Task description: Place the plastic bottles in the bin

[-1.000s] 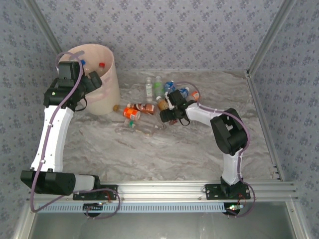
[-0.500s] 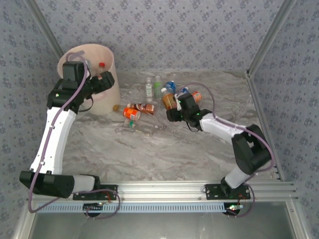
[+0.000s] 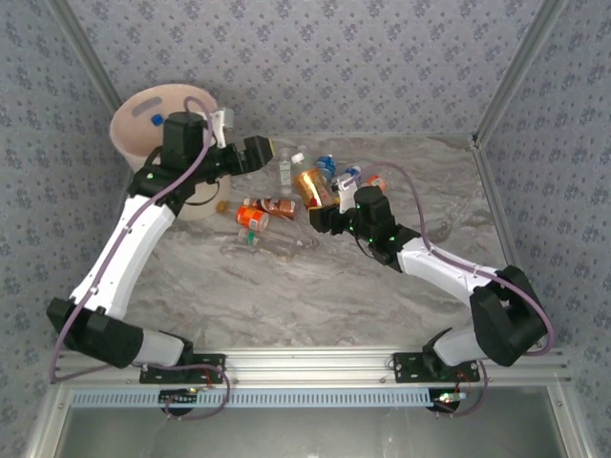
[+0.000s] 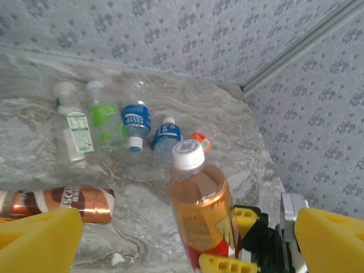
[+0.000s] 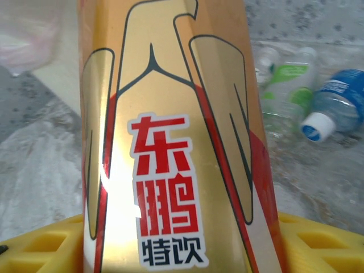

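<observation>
My right gripper [image 3: 325,216] [image 5: 176,253] is shut on a gold and red labelled plastic bottle [image 3: 313,187] [image 5: 170,136] with a white cap, held upright off the table. In the left wrist view this bottle [image 4: 200,207] stands ahead of my open left gripper [image 4: 186,224], clear of it. My left gripper [image 3: 256,153] hangs to the right of the pale pink bin [image 3: 143,103], which the left arm partly hides. More plastic bottles lie on the table: a white-labelled one [image 4: 74,128], a green one [image 4: 105,116], two blue ones [image 4: 136,119] and a brown one [image 4: 62,205].
A brown bottle [image 3: 275,205], an orange one with a yellow-brown cap [image 3: 251,218] and a clear one [image 3: 279,246] with a green cap lie left of the right gripper. A blue-capped bottle [image 3: 156,121] shows inside the bin. Patterned walls close the back and both sides. Bare marble lies in front.
The left arm has swung from over the bin to the right, toward the bottles. The right gripper has closed on the gold bottle and raised it upright.
</observation>
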Action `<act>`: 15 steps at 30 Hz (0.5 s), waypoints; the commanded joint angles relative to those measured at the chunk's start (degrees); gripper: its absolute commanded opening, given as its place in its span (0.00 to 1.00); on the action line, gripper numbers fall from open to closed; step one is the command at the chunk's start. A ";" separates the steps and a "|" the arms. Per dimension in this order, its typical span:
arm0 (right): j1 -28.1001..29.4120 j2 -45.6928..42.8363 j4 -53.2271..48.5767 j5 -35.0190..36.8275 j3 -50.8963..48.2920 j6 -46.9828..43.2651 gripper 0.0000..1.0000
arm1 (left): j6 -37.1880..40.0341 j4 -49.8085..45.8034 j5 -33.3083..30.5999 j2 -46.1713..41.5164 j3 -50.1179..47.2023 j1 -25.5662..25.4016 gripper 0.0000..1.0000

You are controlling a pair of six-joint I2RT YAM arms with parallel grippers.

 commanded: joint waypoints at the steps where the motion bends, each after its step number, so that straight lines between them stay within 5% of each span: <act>1: 1.49 -1.47 5.73 -2.89 -0.14 0.10 0.63 | -2.55 1.99 0.20 3.03 2.24 -1.36 0.93; 15: 3.72 0.59 8.34 -7.48 2.15 0.00 0.64 | -5.39 4.49 1.04 8.85 2.26 -3.07 0.71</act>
